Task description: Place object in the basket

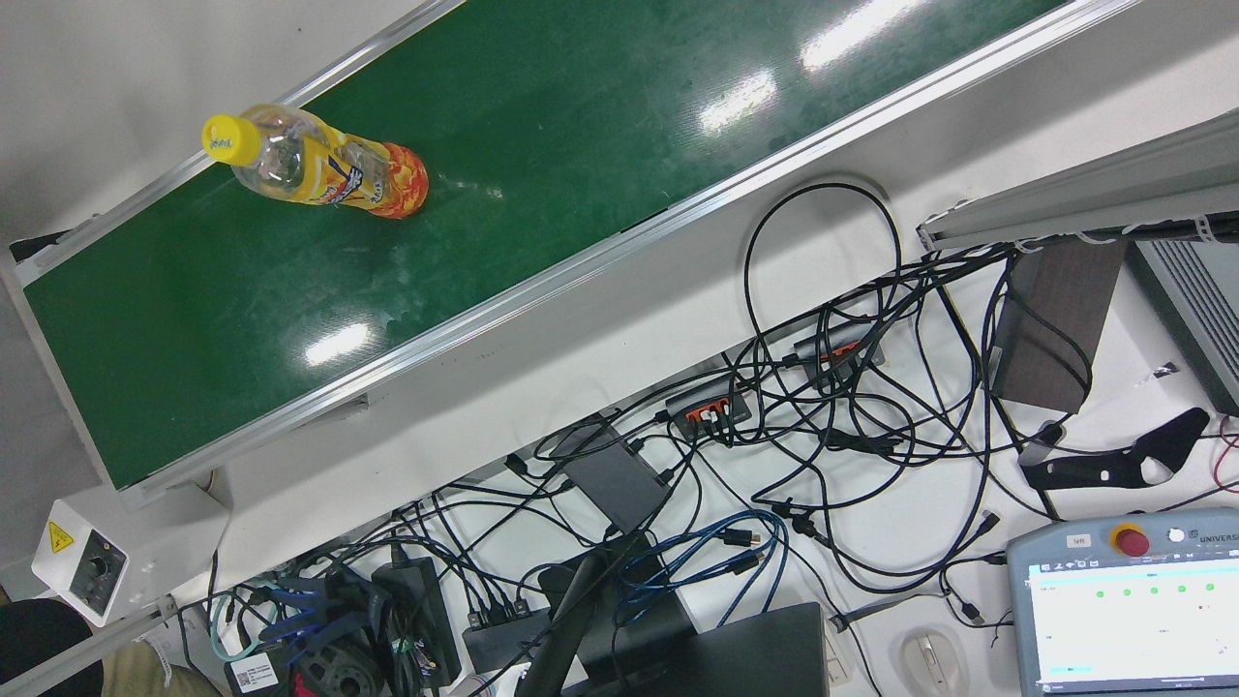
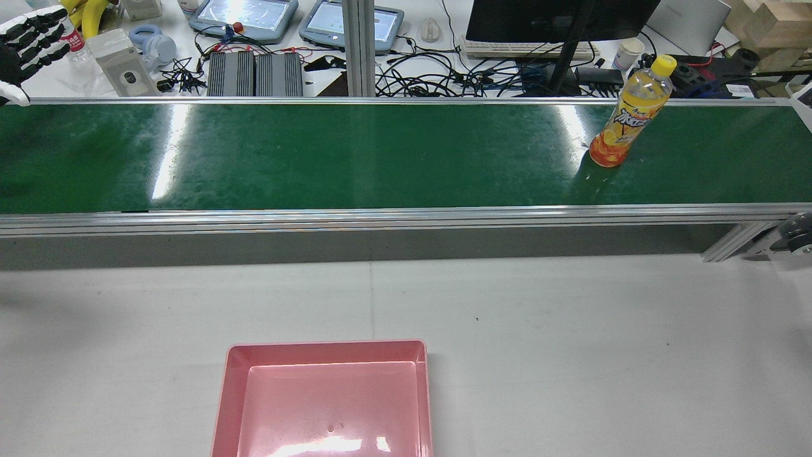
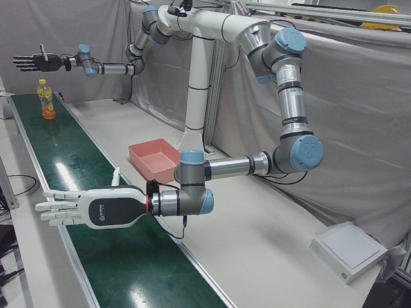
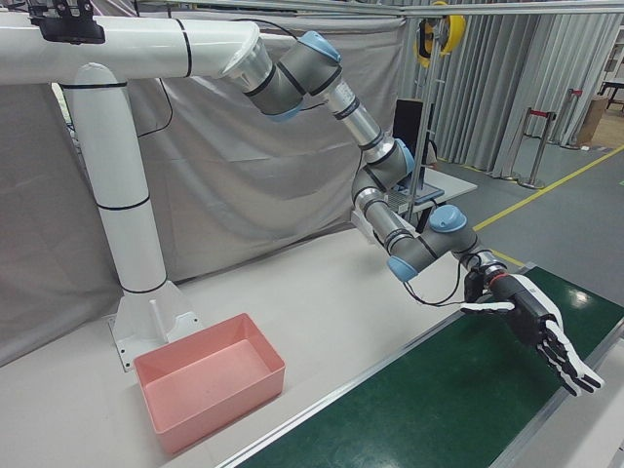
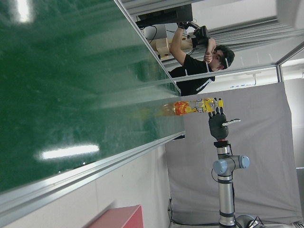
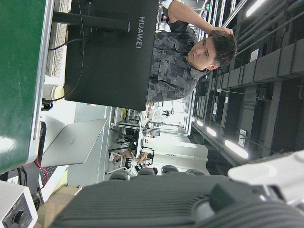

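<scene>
Grey curtains [image 3: 359, 115] are hanging all around the station, and ceiling lights are glaring off the green belt [image 2: 355, 155]. Behind it a white desk [image 1: 900, 523] is drowning in black and blue cables [image 1: 774, 426] (a proper rat's nest), with a monitor [image 2: 558, 19], keyboard, mouse [image 2: 429, 28] and two pendants [image 2: 247, 16] sitting there. A person in a patterned shirt [image 6: 190, 52] is standing by the monitor. Out right, yellow floor lines [image 4: 546, 190] are running past barrier posts.

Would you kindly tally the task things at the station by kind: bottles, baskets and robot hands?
Bottles: 1, the orange drink bottle upright on the green belt
Baskets: 1, the pink basket
Hands: 2, left hand and right hand
Total: 4
</scene>
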